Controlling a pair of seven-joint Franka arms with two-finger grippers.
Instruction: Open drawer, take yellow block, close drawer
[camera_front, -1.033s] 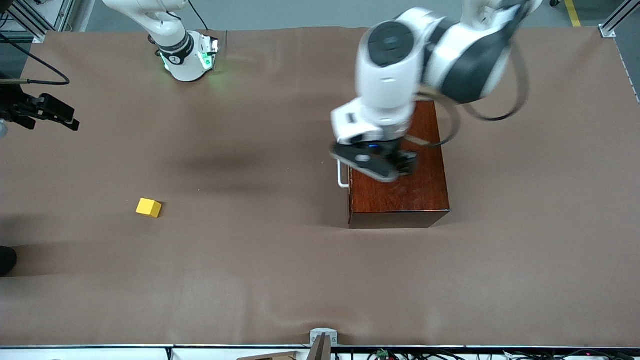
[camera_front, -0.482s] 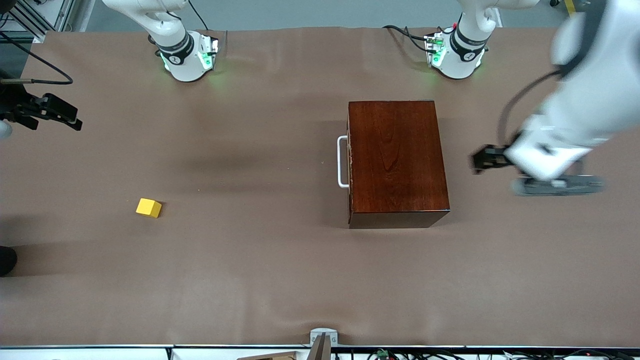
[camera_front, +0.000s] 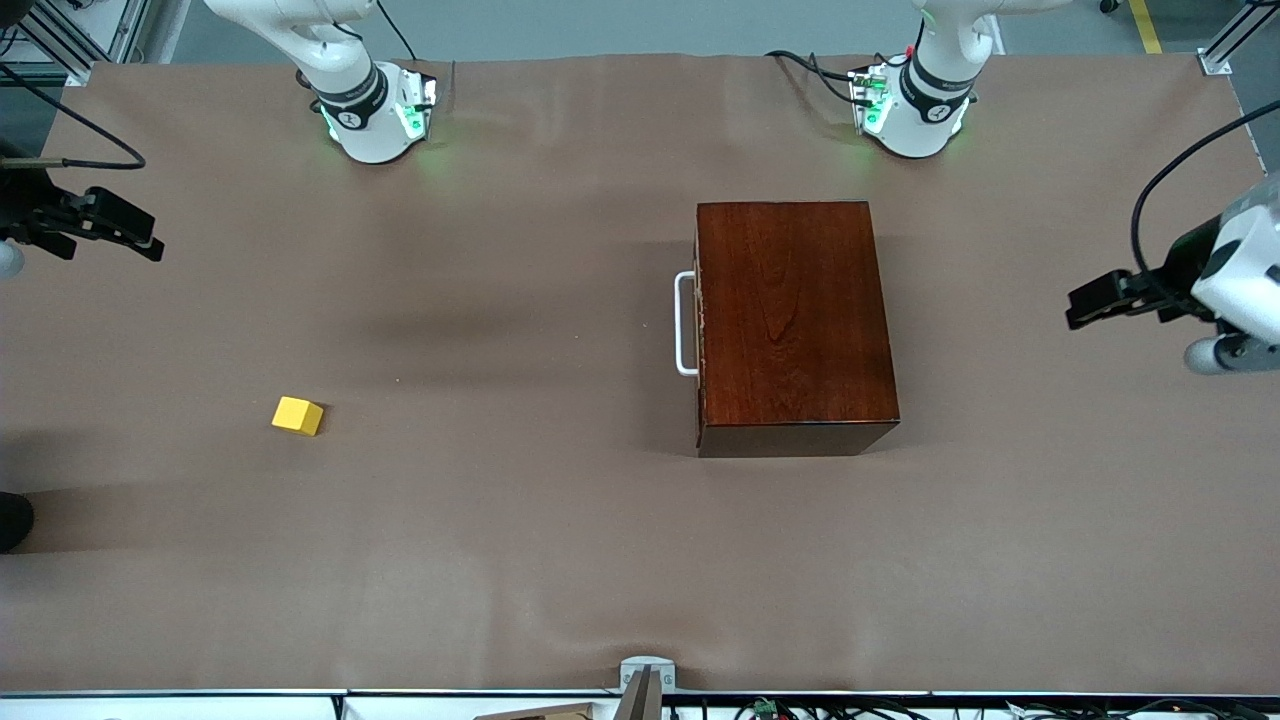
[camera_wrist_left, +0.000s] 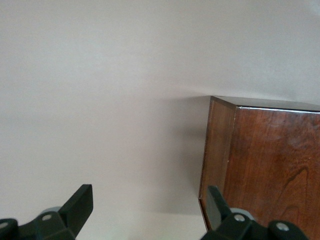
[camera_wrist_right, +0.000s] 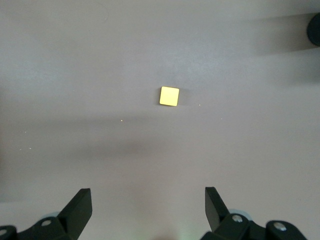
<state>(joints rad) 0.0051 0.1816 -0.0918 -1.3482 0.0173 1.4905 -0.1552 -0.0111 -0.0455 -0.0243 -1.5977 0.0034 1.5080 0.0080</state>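
- Drawer (camera_front: 700, 325) shut, white handle (camera_front: 684, 323) untouched.
- Block (camera_front: 297, 415) lies on the table (camera_front: 500, 560), well apart from the box (camera_front: 790, 320).
- Left gripper (camera_wrist_left: 150, 210) and right gripper (camera_wrist_right: 149, 207) both spread wide, holding nothing.

Arms and tools running off the edges, drawer interior sealed from sight

The left tool (camera_front: 1085, 303) is poking in at the front view's edge, its arm largely cropped away; the right tool (camera_front: 140, 240) is likewise showing only dark fingers there. In both wrist views the fingertips (camera_wrist_left: 80, 205) are being cut off low down. The glossy reddish-brown wooden box (camera_front: 790, 320) is concealing its drawer's inside, only the white U-shaped bar handle (camera_front: 683, 323) showing.
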